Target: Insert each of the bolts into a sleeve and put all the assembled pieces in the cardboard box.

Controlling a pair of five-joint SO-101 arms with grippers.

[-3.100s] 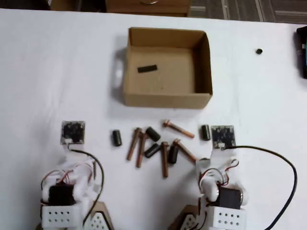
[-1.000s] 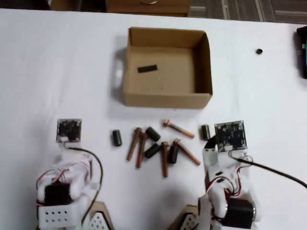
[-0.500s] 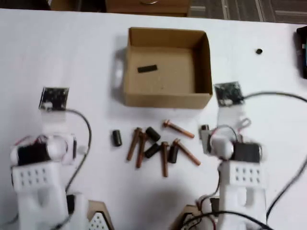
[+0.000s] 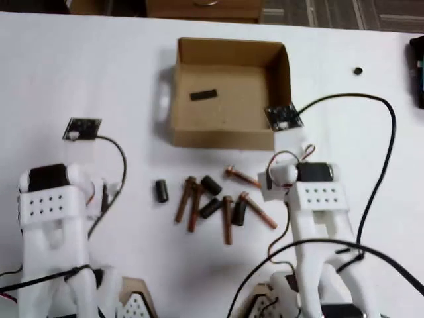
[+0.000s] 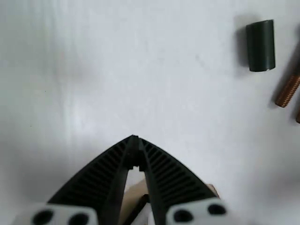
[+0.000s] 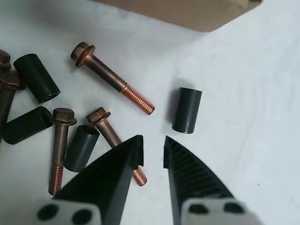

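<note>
Both arms have swung up and forward from their folded rest at the near edge of the counter [image 4: 99,59]. The left arm [image 4: 52,199] now stands tall to the left of the pile. The left tool [image 5: 134,140], fingers pressed together, hangs over bare counter, with the outermost sleeve [image 5: 260,45] and a bolt tip [image 5: 287,91] off to one side.

The right arm [image 4: 311,195] has moved further. Its wrist board [image 4: 281,117], which earlier sat beside the rightmost sleeve [image 6: 186,110], now overlaps the near right corner of the box [image 4: 228,139]. The right tool [image 6: 151,144] is slightly spread and holds nothing. It hovers over the threaded end of one bolt [image 6: 107,125], and the rightmost sleeve lies just beyond its tips, apart from them.

The parts have not shifted. Five bolts [image 4: 227,220] and the sleeves [image 4: 211,185] lie loose in a cluster on the counter just in front of the box. One dark piece [image 4: 203,95] lies inside the box, toward its left side, where it was before. A small dark knob [image 4: 358,71] sits on the counter well off to the right.
</note>
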